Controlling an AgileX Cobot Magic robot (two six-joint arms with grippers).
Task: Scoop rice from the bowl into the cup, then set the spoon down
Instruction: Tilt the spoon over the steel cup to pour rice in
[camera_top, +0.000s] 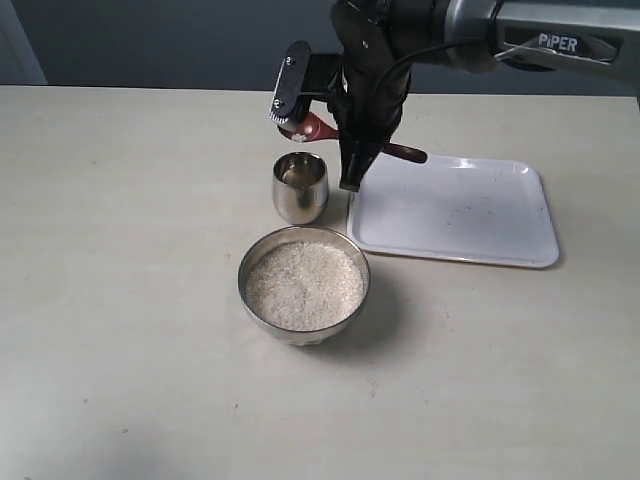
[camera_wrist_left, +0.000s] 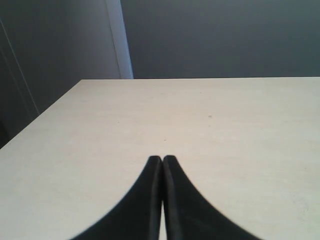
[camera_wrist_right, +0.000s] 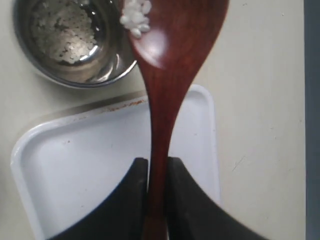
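My right pincer is clamped on the thin handle of the spoon, one finger pressed to each side of it. In the exterior view I hold the spoon in the upper middle of the frame, above the worktop, with its oval scoop over the far rim of the cup and the handle running off to the right. The wrist view shows a small clump of white grains clinging to the edge of the scoop on the side nearest the cup. Inside the cup a thin scatter of grains lies on the shiny bottom.

The cup stands upright near the centre of the exterior frame. Directly below it in the frame sits the bowl, just beside the cup; I cannot tell whether the two touch. The rice fills the bowl in a broad, nearly level heap that comes close to the rim. To the right of the cup lies a flat white tray, its left edge just beside the cup, and the spoon's handle passes over its upper left corner.

My left pincer has its two fingers together with nothing between them, over a bare stretch of worktop.
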